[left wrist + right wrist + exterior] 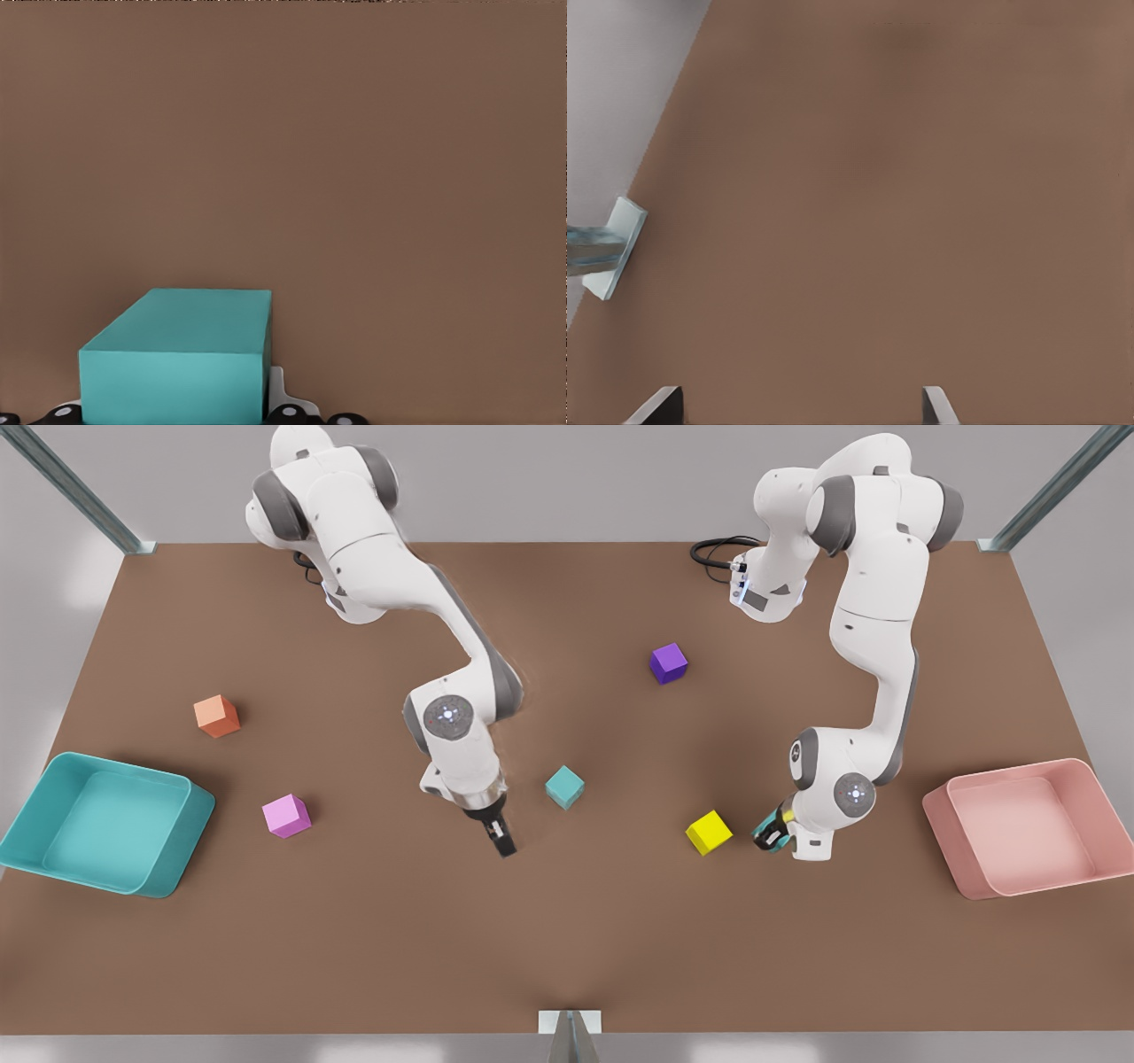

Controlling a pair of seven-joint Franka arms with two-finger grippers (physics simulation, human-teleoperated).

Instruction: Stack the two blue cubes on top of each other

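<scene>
The left gripper (769,834), on the arm at the front view's right, was closed on the first blue cube (177,354), which sat between its fingers low over the table (567,957), just beside the yellow cube (709,832). The second blue cube (564,786) rested on the table near the centre, apart from every other cube. The right gripper (501,840), on the arm at the front view's left, hung near that cube on the side toward the table's near edge, not touching it; its fingers (663,405) were spread apart with nothing between them. The purple cube (668,662) lay farther back. The pink cube (286,816) and orange cube (217,716) lay toward the front view's left, near the teal tray (182,841). The pink tray (939,808) stood at the front view's right edge.
</scene>
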